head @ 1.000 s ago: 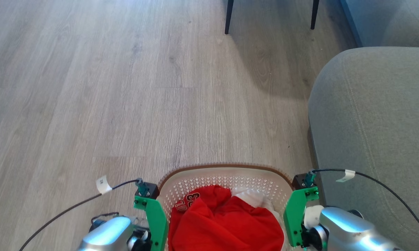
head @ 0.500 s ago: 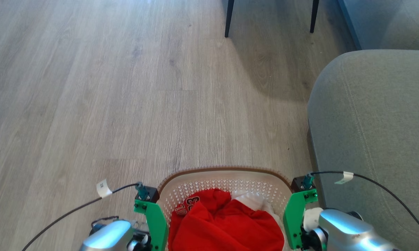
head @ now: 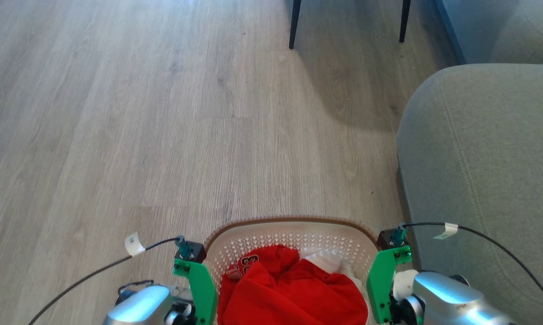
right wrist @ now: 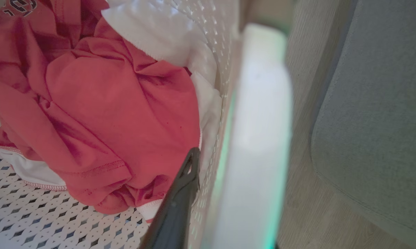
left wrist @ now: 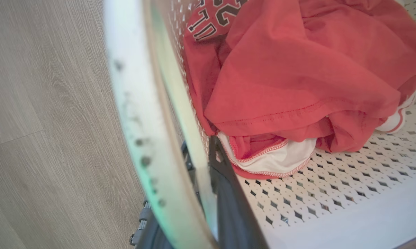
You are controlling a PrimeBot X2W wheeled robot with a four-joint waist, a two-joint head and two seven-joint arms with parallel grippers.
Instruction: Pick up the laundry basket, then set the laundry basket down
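OK, status:
1. Small white perforated plastic laundry basket (head: 294, 235) with a brown woven-look rim sits low between both arms, over the grey wood-look floor (head: 163, 135) and just beside the grey fabric sofa (head: 479, 180). Can't tell if it's lifted or grounded.
2. Left gripper (left wrist: 199, 145) clamps the basket's side wall, one dark finger inside and one outside.
3. Right gripper (right wrist: 208, 166): inner finger lies against the wall, outer one is hidden behind the blurred handle. Closure unknown.
4. Risks: the thin-wall grip slips; uneven arms tilt it and the crumpled red garment (head: 289, 293) spills; the right side snags the sofa.
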